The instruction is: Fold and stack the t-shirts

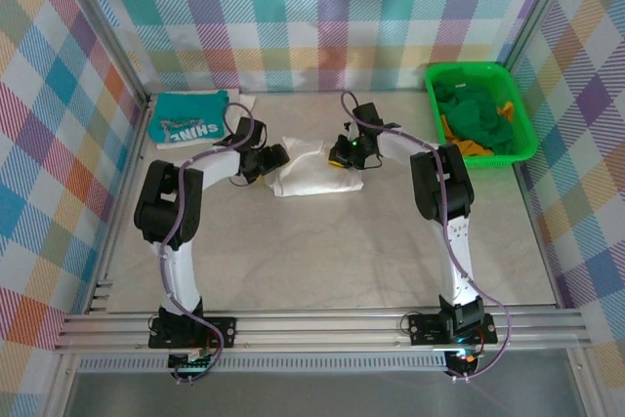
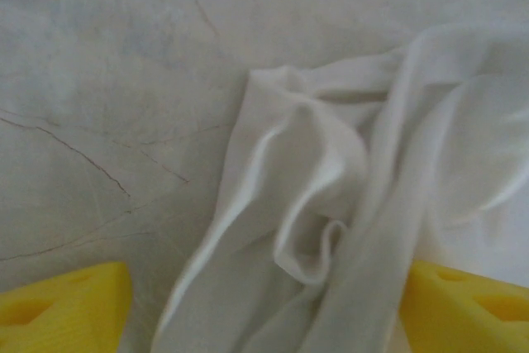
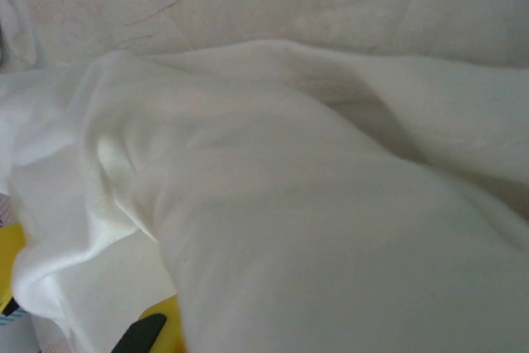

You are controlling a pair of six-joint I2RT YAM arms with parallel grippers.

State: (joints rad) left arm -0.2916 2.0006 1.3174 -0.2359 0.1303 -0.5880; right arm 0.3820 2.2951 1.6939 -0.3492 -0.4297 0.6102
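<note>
White tee (image 1: 312, 179), a rumpled folded lump right of the teal tee (image 1: 190, 119); left tool (image 1: 274, 156) apart, right tool (image 1: 344, 153) pinching it.

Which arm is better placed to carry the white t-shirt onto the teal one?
Left, probably: the left gripper, open, straddles an edge of the white t-shirt, and the teal t-shirt lies on that side.

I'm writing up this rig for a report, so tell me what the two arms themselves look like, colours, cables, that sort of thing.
The left arm and right arm match: white tubular links between chunky black joint housings, with black bases bolted to an aluminium rail. A purple cable runs loosely along each arm. The jaws are bright yellow plastic.
</note>
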